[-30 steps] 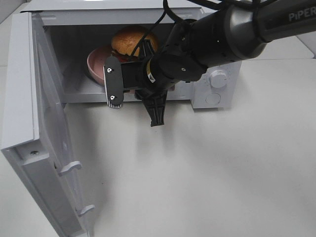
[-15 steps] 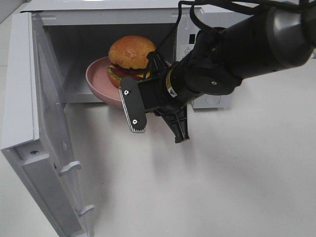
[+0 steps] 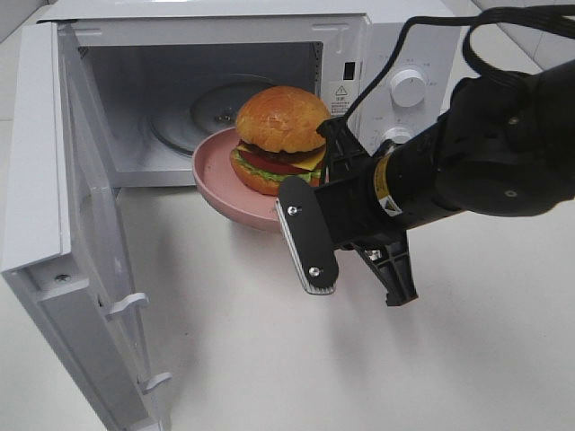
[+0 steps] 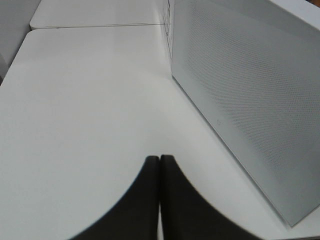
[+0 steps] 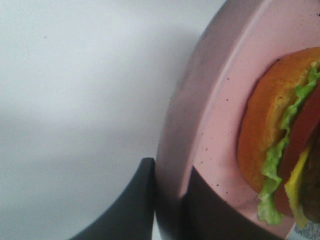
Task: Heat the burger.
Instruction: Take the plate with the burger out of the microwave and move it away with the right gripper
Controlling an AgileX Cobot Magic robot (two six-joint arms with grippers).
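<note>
Overhead, the right claw [image 5: 167,200] clamps the pink plate [image 3: 220,184] above the white table [image 3: 269,359]; left claw [image 4: 159,197] together.

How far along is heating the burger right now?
Done: the microwave door is open. In hand: the right gripper clamps the rim of the pink plate, holding the burger outside the cavity, just in front of the opening. Left: whether it has been heated can't be told from this moment.
</note>
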